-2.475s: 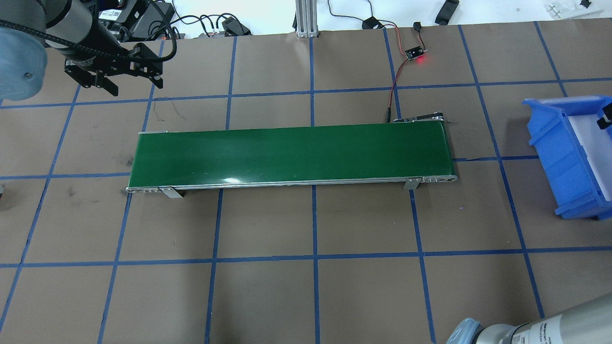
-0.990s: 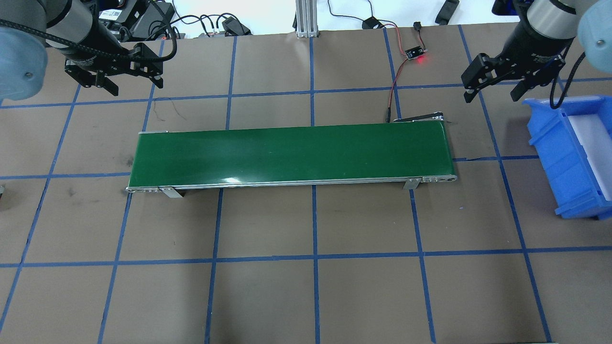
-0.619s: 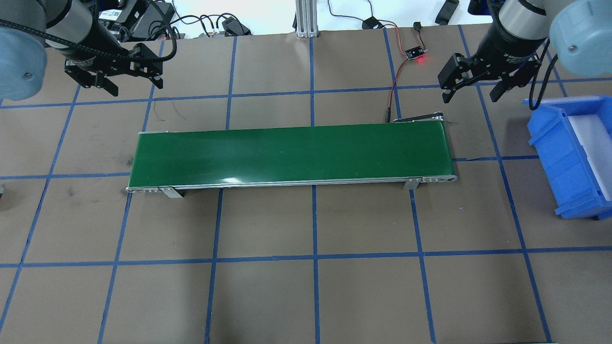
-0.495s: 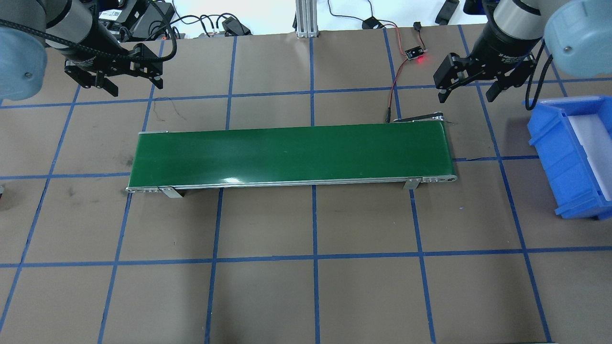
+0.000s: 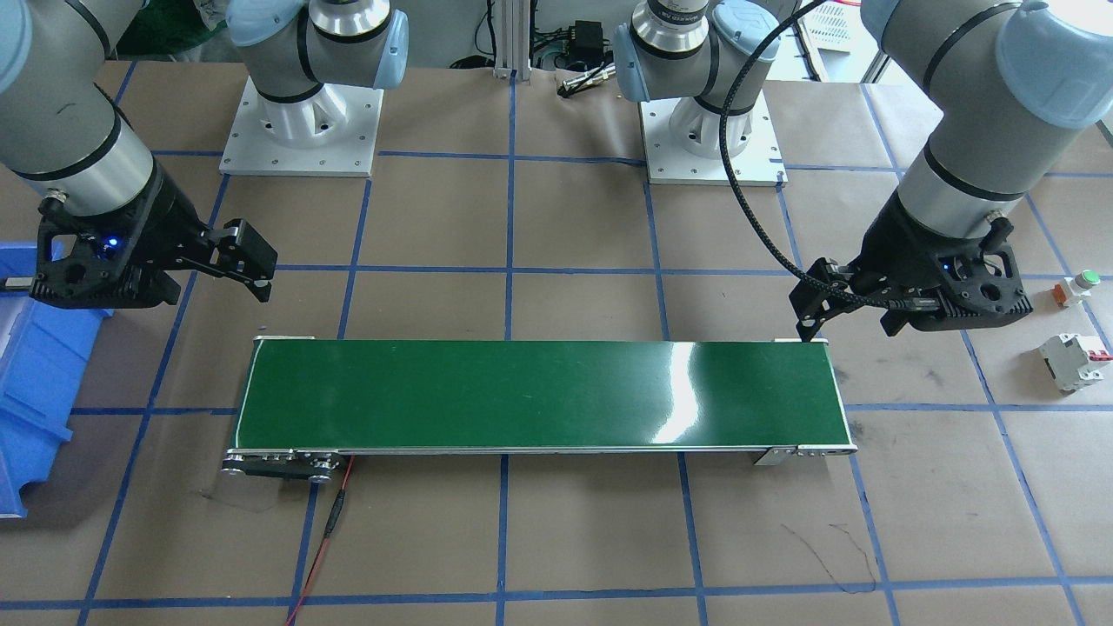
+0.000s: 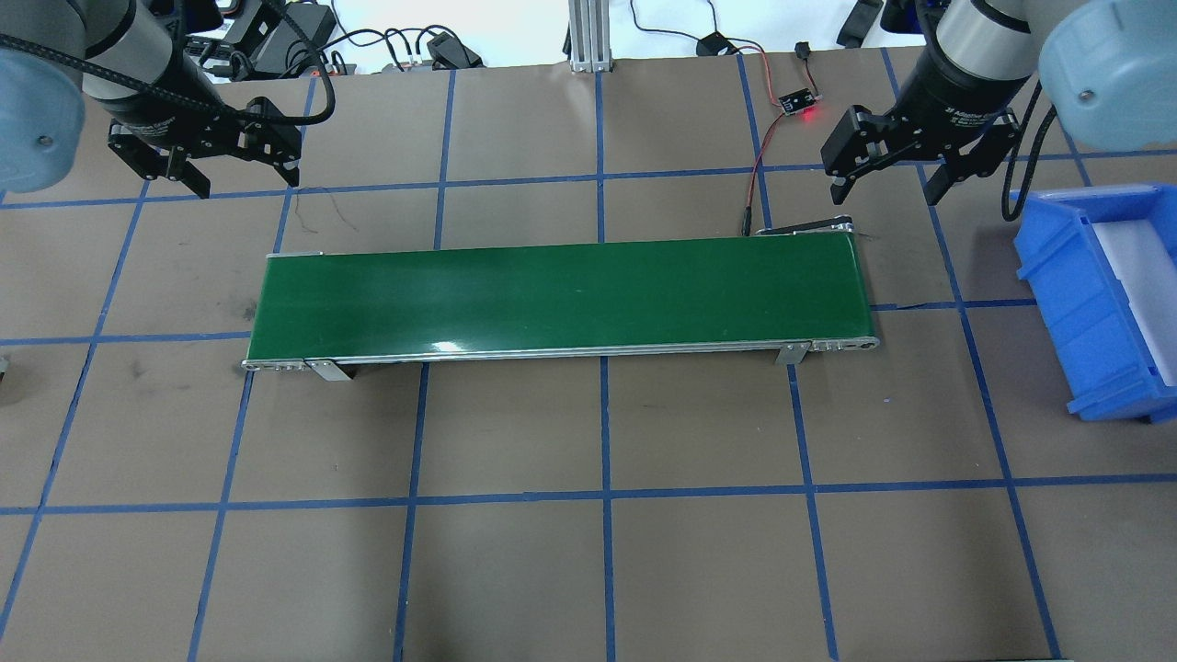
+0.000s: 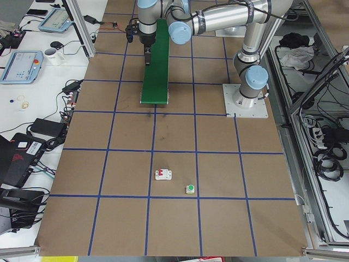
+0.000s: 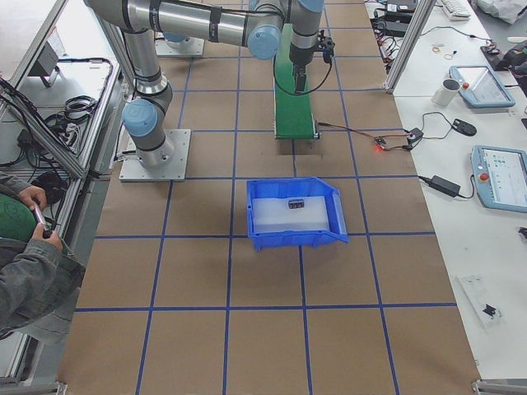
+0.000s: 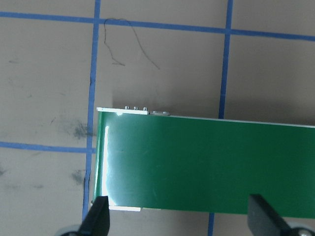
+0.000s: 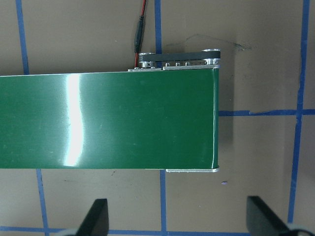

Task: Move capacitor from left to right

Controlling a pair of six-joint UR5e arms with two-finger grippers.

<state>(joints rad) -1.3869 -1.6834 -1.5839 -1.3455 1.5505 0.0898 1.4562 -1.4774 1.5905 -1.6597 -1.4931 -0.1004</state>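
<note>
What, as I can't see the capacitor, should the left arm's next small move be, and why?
Probably swing the open left gripper outward toward the circuit breaker and push button, to search there. The conveyor belt is bare, the right gripper is open and empty, and no view clearly shows the capacitor.

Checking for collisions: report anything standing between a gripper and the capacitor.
The capacitor cannot be identified for sure; a small dark object in the blue bin may be it. Nothing visible stands between the open right gripper and that bin.
</note>
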